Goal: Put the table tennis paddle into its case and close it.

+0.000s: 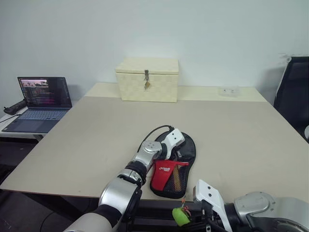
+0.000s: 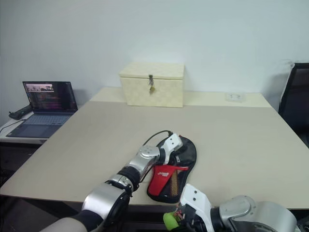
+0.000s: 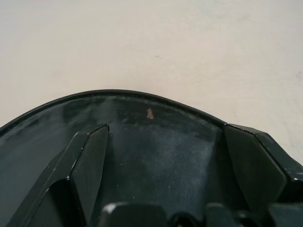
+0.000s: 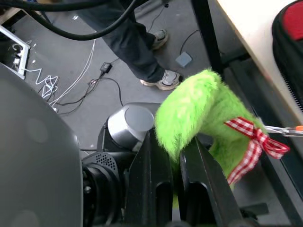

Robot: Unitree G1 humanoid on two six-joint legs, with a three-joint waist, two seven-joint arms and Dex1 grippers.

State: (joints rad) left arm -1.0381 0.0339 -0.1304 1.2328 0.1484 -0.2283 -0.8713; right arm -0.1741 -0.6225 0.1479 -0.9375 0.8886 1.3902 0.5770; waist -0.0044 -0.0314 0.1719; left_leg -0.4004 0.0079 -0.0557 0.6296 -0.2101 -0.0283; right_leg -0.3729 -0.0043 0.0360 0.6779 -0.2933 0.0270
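The case (image 1: pixel 175 166) lies at the surface's (image 1: pixel 87 140) six-o'clock edge. The left gripper (image 1: pixel 177 153), spread wide, rests over its black round part. The right gripper (image 4: pixel 176 158) pinches the green ring (image 4: pixel 203 113) beyond that edge.

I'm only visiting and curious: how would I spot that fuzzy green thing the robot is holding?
Start at the near edge of the big beige table, where the black and red case lies. Just off that edge, the right gripper pinches the green ring: fluffy, lime-coloured, tied with a red-and-white checked bow.
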